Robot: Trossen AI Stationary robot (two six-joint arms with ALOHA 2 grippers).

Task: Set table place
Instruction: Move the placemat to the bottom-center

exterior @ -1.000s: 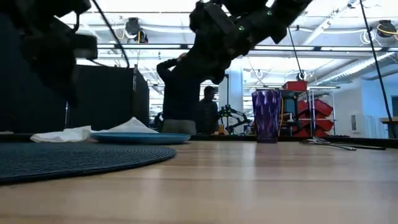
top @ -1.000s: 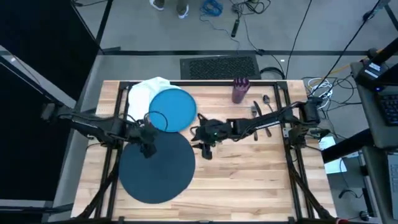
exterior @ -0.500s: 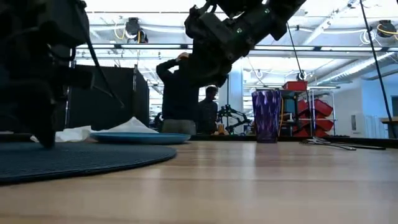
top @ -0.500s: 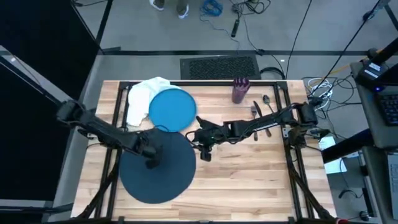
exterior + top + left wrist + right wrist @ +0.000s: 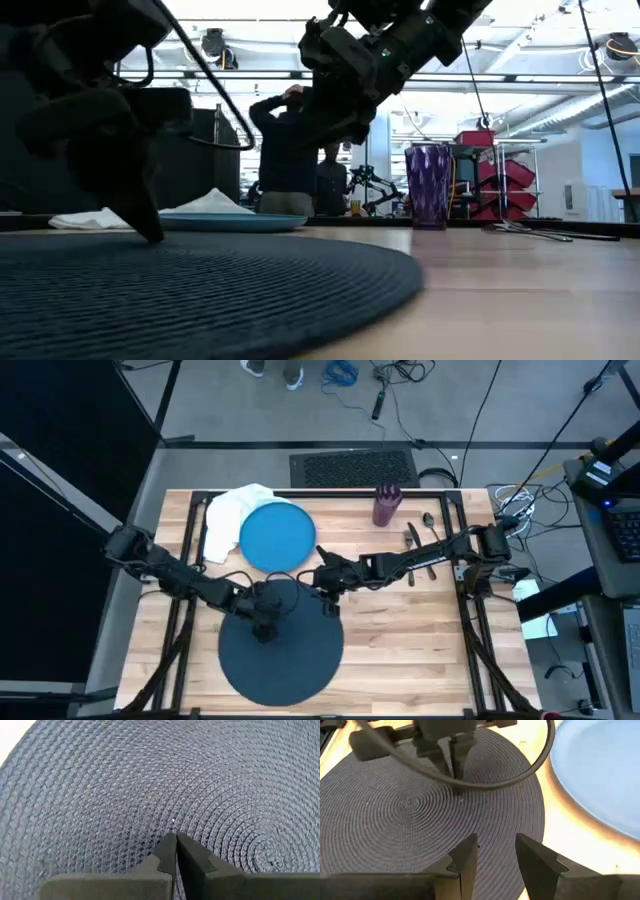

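Wood table [image 5: 420, 640] bears charger [image 5: 290, 660] (person [image 5: 290, 150] stands behind).

We see a black floor mat [image 5: 352, 466] at the top middle, just past the table. A person [image 5: 290, 150] stands far back in the room, arm up.

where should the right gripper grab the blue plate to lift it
By the rim nearest the right gripper. The blue plate lies flat, its far-left side overlapping the napkin; that near rim is bare, facing the open right gripper. Come in low from the table's right, one finger under the rim.
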